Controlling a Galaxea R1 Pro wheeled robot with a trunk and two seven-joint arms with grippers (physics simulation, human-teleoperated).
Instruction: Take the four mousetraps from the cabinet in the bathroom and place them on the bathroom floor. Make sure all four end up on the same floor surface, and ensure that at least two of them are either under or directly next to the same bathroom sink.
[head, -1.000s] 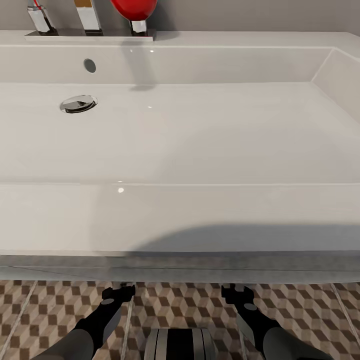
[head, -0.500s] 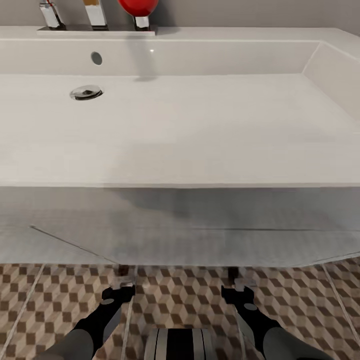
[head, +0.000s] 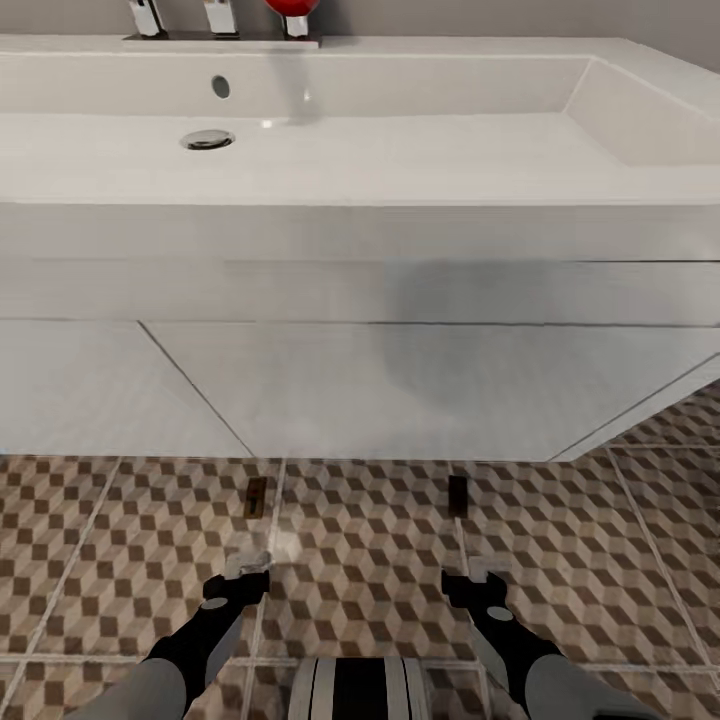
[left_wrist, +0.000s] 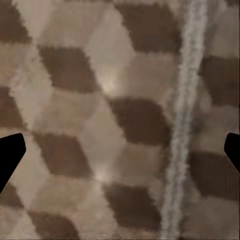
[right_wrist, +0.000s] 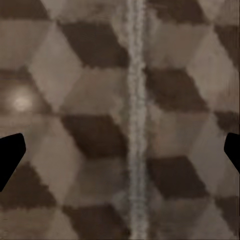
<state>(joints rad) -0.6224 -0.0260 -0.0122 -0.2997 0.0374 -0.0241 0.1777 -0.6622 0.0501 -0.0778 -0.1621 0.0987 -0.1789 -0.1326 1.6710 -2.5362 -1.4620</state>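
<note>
Low over the bathroom floor (head: 120, 540), the left gripper (head: 238, 578) and right gripper (head: 470, 582) both hang spread and empty, arms reaching forward side by side. Just ahead of them lie two mousetraps (head: 256, 496) (head: 458, 495), close to the white sink unit (head: 380, 380). No writing is legible.

Glossy white sink (head: 400, 150), smooth as ceramic, with a shiny chrome drain (head: 208, 139) and taps (head: 148, 17). Matt patterned floor tiles (head: 380, 560), pale rough grout; matt black plastic-looking grippers.
</note>
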